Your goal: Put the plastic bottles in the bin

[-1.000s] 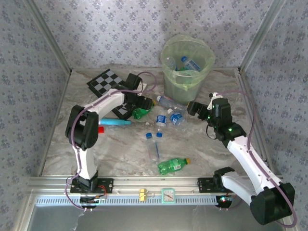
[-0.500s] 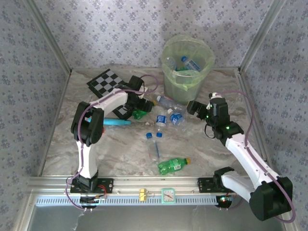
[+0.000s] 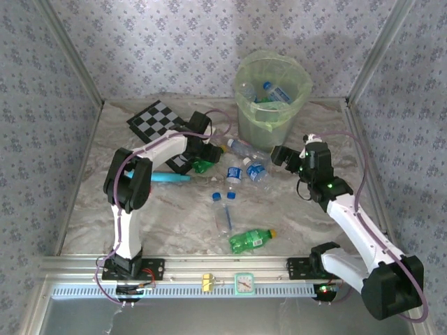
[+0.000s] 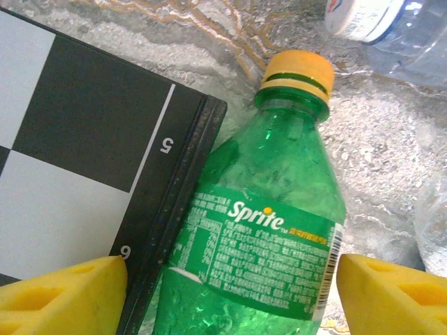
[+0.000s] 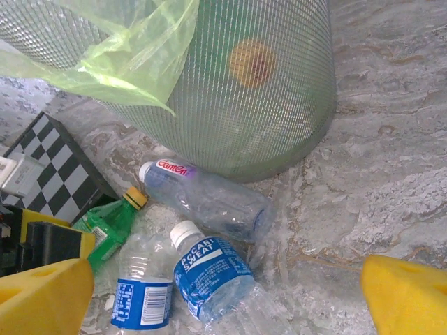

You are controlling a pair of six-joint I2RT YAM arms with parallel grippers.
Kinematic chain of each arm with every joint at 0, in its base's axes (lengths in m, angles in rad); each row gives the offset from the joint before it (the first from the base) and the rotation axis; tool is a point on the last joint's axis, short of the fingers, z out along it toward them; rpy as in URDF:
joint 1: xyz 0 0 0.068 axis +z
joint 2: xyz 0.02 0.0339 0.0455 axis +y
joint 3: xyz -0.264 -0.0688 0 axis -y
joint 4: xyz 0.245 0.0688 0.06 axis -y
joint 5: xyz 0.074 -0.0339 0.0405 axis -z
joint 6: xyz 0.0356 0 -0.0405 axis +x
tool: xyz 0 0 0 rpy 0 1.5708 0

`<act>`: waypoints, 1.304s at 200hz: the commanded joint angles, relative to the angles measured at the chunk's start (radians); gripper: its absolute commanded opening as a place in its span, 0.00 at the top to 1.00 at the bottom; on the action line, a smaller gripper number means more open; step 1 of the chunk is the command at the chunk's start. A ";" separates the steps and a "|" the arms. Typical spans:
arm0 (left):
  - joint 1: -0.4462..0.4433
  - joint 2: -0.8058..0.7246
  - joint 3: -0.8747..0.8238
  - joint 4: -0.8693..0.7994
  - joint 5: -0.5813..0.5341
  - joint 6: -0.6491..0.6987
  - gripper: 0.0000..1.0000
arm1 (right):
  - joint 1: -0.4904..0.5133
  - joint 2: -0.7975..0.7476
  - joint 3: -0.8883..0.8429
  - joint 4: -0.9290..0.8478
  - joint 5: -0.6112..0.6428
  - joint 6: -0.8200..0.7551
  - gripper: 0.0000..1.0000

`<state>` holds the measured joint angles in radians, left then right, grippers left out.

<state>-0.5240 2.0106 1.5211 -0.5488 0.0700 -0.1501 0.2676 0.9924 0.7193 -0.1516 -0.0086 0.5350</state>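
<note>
Between the wide-set pads (image 4: 391,293) of the left hand (image 4: 230,296) lies the green bottle (image 4: 279,209) on the tabletop (image 4: 391,160), ungripped, apart from the bin (image 3: 260,129). Hazard: one pad overhangs the checkered board (image 4: 77,139); closing may clamp its edge too.
</note>
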 commanded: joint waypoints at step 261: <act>-0.235 -0.141 -0.179 -0.033 -0.253 -0.146 0.26 | -0.030 -0.008 -0.111 0.100 -0.074 0.046 0.00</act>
<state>-0.7536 1.9045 1.3613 -0.5537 -0.1879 -0.2665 0.2359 0.9947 0.6182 -0.0750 -0.0753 0.5625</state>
